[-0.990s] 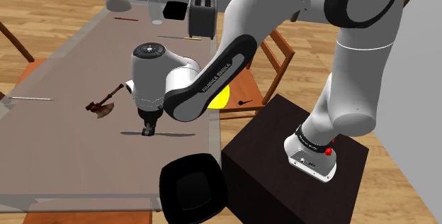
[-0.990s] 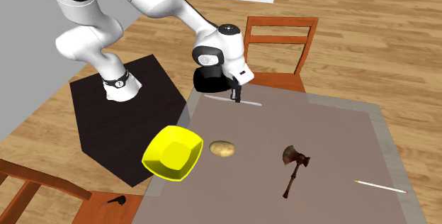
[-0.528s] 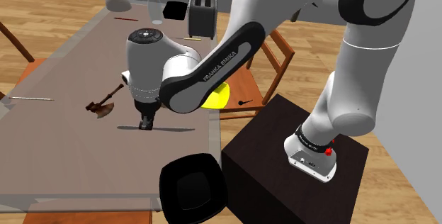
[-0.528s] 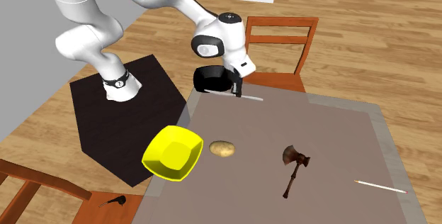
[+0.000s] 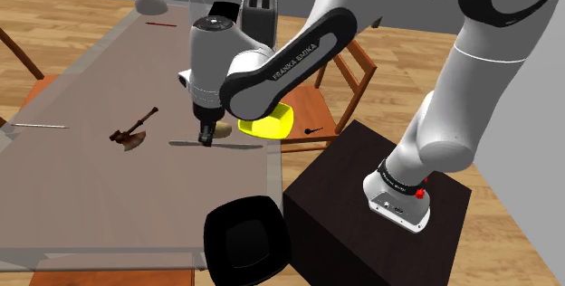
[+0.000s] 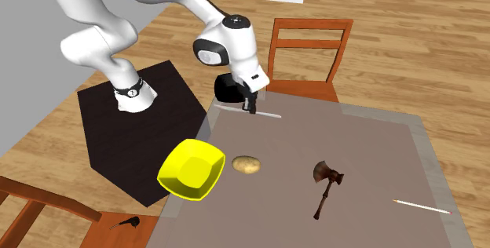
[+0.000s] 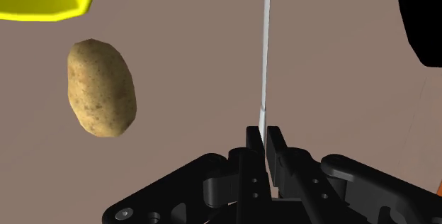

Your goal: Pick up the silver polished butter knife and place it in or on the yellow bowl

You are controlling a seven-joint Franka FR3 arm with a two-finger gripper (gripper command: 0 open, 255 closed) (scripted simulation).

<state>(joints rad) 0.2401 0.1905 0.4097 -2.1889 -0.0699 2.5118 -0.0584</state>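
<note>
I hold the slim silver butter knife [image 5: 234, 145] pinched between the narrow fingers of the all-black two-finger gripper [image 7: 263, 142], over the brown tabletop [image 6: 353, 152]. The knife is apart from the angular yellow bowl [image 6: 191, 169], which sits at the table's edge beside a brown potato [image 7: 101, 86].

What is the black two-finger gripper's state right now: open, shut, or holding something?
Gripper: shut on the thin silver butter knife, clasped near its middle.
</note>
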